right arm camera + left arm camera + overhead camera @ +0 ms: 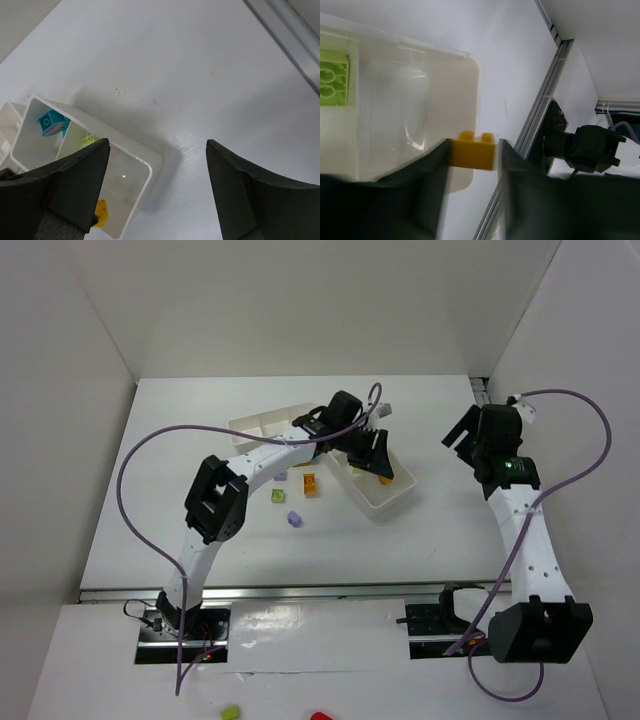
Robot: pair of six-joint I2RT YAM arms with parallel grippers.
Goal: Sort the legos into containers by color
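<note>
The white table [450, 530] holds two trays [395, 500] (low walls), an orange brick [311, 483], a green brick [277, 496] and two purple bricks [294, 518].

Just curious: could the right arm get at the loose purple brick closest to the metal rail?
Probably not easily: the purple brick lies past the tray, near the left arm, far from the open right end effector.

no readable text, no labels, no numbers anywhere
</note>
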